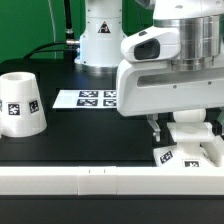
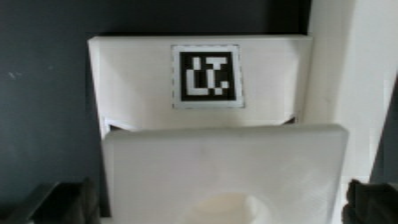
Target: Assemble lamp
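Observation:
The lamp base [image 1: 190, 152] is a low white square block with tags. It lies at the exterior view's right, just behind the long rail. In the wrist view its tagged flat part [image 2: 206, 75] lies beyond a raised white block [image 2: 222, 165] that has a faint round shape on top. My gripper [image 1: 184, 132] hangs right over the base, its dark fingers [image 2: 61, 203] spread wide on either side of the raised block. A narrow dark gap shows at one side. The cup-shaped shade [image 1: 21, 103] stands upright far off at the exterior view's left. The bulb is partly in view.
The long white rail [image 1: 90, 181] runs along the front edge, close to the base. The marker board [image 1: 88, 98] lies flat mid-table between the shade and the arm. The robot's pedestal [image 1: 100, 40] stands at the back. The arm's body hides the table behind the base.

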### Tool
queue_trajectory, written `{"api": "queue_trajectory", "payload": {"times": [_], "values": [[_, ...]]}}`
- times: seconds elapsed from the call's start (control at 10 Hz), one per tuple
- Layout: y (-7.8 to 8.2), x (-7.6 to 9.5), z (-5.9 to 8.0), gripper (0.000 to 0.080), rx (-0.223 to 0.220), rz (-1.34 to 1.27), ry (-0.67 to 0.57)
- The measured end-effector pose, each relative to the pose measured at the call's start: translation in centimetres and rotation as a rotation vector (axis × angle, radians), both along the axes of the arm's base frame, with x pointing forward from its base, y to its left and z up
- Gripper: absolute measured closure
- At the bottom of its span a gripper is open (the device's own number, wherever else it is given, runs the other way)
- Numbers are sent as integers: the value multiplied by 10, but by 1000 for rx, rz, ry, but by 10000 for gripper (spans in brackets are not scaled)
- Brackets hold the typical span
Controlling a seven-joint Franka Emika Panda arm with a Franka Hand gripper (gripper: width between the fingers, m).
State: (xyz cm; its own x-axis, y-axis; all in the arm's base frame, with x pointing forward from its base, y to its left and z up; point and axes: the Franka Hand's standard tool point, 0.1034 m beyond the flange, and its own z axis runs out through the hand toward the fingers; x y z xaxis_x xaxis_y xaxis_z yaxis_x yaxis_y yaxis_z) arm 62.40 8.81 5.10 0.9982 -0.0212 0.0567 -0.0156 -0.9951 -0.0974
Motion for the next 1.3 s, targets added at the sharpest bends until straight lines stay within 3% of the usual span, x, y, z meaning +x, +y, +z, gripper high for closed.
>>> {"api": "queue_trajectory", "payload": {"times": [0.3, 0.7, 1.2, 1.3], "values": [[5, -46, 4, 101, -5, -64, 13], [28, -108, -1, 101, -6, -89, 33], [33, -115, 1, 101, -9, -61, 63], [33, -116, 2, 101, -14, -35, 135]]}}
